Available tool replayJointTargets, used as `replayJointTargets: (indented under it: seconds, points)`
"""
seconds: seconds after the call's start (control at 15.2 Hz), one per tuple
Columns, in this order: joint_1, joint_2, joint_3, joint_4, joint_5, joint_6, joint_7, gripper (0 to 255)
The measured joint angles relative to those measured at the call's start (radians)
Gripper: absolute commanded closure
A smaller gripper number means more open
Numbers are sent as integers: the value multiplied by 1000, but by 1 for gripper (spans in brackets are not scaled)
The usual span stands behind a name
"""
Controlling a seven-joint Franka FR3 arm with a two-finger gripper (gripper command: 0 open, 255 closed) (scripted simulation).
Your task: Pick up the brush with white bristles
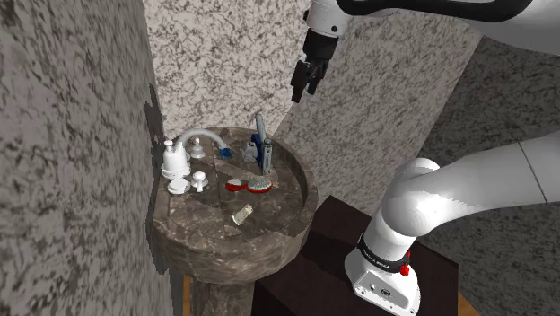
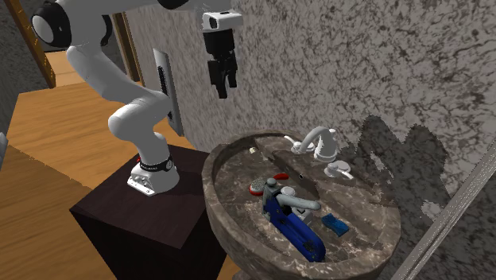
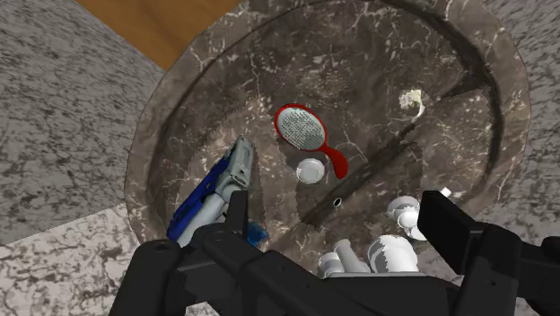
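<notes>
Speckled grey stone walls point(image 1: 72, 135) close in behind and beside the sink, with a wood floor point(image 2: 56, 143) beyond my dark stand point(image 2: 119, 215). The work surface is a round basin of dark brown marbled stone point(image 1: 224, 247), hard and glossy, sloping inward, so I expect anything nudged on it to skate rather than stay put. My gripper point(image 1: 305, 90) hangs high above the basin, well clear of everything, its fingers apart and holding nothing. A white faucet point(image 1: 199, 136) with its knobs sits at the wall side of the rim. A blue-and-grey tool point(image 3: 211, 193) lies near the basin wall, apart from my target. The brush point(image 3: 312, 141) lies flat near the middle of the basin: an oval head of pale bristles facing up and a short red handle running off it toward a small white round cap point(image 3: 310, 171), which sits just beside the handle. I judge it light and rigid, with a smooth plastic handle that could slip and bristles that would give under the pads. So I would close across the narrow handle close to the head, jaws square to its length, and come down gently since the stone will not yield. A pale scrap point(image 3: 412, 100) lies well apart, toward the far rim
</notes>
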Motion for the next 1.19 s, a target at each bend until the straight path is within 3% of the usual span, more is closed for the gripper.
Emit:
replayJointTargets:
  seconds: [0.4,1.19]
  points:
    - [28,72,-31,-71,3,108,-85,0]
    - [108,405,-123,-158,28,420,-375,0]
